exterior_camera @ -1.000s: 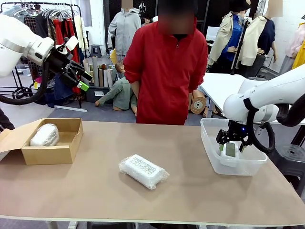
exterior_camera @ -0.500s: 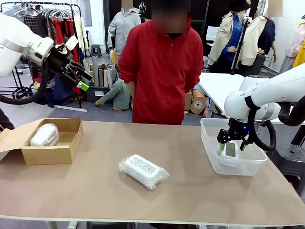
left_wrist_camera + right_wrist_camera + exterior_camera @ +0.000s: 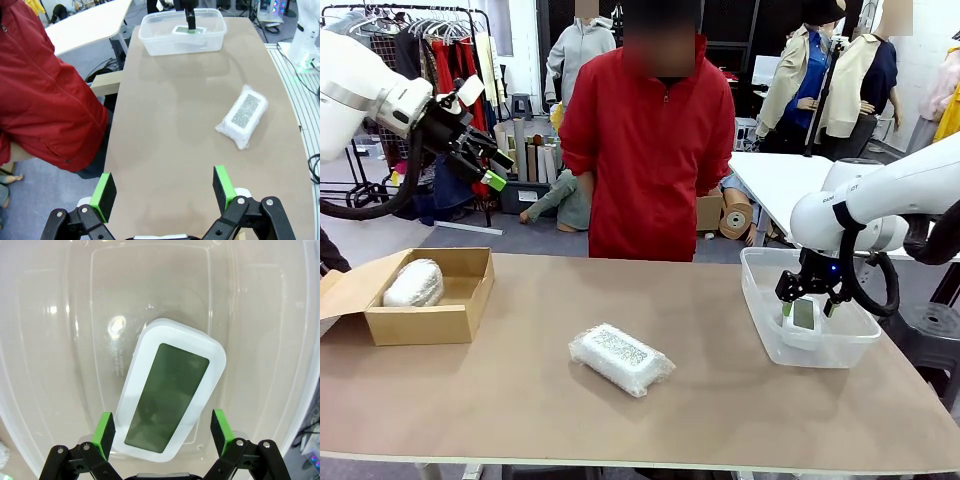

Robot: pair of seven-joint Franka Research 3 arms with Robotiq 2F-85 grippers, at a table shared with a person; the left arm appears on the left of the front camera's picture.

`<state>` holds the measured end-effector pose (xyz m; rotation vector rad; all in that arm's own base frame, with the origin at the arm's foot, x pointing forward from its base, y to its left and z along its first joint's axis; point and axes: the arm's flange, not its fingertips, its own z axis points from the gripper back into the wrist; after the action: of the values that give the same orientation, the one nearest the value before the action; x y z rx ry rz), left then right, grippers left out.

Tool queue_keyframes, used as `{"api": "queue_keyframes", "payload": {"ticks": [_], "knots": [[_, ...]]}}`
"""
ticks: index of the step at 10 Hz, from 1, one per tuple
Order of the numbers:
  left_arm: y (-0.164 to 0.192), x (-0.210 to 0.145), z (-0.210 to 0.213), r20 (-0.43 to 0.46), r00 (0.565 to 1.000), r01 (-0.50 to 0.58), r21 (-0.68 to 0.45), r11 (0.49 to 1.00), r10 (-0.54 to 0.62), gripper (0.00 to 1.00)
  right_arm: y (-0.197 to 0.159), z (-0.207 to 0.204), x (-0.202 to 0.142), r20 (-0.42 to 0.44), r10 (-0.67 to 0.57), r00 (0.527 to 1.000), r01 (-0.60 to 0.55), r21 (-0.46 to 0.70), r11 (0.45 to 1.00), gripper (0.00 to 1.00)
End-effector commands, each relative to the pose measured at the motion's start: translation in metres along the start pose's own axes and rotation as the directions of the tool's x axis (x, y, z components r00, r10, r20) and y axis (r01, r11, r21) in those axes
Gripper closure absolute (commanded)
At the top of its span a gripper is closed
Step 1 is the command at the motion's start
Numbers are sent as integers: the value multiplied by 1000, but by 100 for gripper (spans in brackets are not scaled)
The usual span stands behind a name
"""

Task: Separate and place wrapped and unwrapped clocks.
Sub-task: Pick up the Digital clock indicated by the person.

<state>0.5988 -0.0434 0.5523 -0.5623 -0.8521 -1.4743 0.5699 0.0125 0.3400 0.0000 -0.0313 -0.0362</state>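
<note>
Front view: the left gripper hangs high at the table's left side, jaws spread and empty. Below it, an open brown cardboard box holds one white block swathed in cloudy bubble wrap. A second bubble-wrapped white block lies loose near the middle of the tan table, well apart from both containers. The right gripper is lowered into a clear plastic bin on the right, over the bare white rectangular clock with the greenish-grey screen. A person in a red jacket stands at the far edge, hands off the table.

Left wrist view: the green pads stand wide apart with nothing between them. The loose wrapped block lies slantwise on the table ahead. Judging by this, the left arm should turn its wrist so the pads cross the block's short side, and squeeze gently because the wrap gives.

Right wrist view: the bare clock lies flat, screen up, on the bin's floor. Its near end sits between the open pads, which grip nothing. The step in hand looks like the pull-out, and it is best done straight up with the jaws wide, so that no pad drags the clock or catches the bin's wall.
</note>
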Motion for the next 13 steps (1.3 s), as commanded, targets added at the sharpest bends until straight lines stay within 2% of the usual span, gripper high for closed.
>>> {"api": "queue_keyframes", "payload": {"ticks": [1, 2, 3, 4, 5, 6, 7, 8, 9, 11, 12, 13], "knots": [[-2, 0, 1, 0, 1000, -1, -1, 1000, 1, 0, 4, 30, 0, -7, 108, 994, -108, -42, 993, 0], [-2, 0, 1, 0, 1000, -1, -1, 1000, 1, 0, 13, 43, -12, -7, 193, 981, -193, -68, 979, 0], [-2, 0, 1, 0, 1000, -1, -1, 1000, 1, 0, 15, 69, -15, -18, 314, 949, -314, -109, 943, 0], [-2, 0, 1, 0, 1000, -1, -1, 1000, 1, 0, 24, 85, -26, -108, 404, 908, -415, -120, 902, 0], [-2, 0, 1, 0, 1000, -1, -1, 1000, 1, 0, 29, 97, -23, -85, 496, 864, -504, -136, 853, 0], [-2, 0, 1, 0, 1000, -1, -1, 1000, 1, 0, 38, 116, -26, -123, 630, 767, -642, -117, 758, 0], [-2, 0, 1, 0, 1000, -1, -1, 1000, 1, 0, 49, 132, -28, -100, 693, 714, -700, -89, 708, 0], [-2, 0, 1, 0, 1000, -1, -1, 1000, 1, 0, 58, 152, -27, -92, 775, 626, -780, -60, 623, 0], [-2, 0, 1, 0, 1000, -1, -1, 1000, 1, 0, 66, 167, -27, -59, 826, 561, -828, -28, 560, 0], [-2, 0, 1, 0, 1000, -1, -1, 1000, 1, 0, 73, 190, -22, 59, 924, 377, -925, 84, 372, 0], [-2, 0, 1, 0, 1000, -1, -1, 1000, 1, 0, 77, 197, -20, 126, 947, 294, -954, 97, 283, 0], [-2, 0, 1, 0, 1000, -1, -1, 1000, 1, 0, 78, 204, -22, 207, 959, 192, -981, 62, 183, 0]]}}
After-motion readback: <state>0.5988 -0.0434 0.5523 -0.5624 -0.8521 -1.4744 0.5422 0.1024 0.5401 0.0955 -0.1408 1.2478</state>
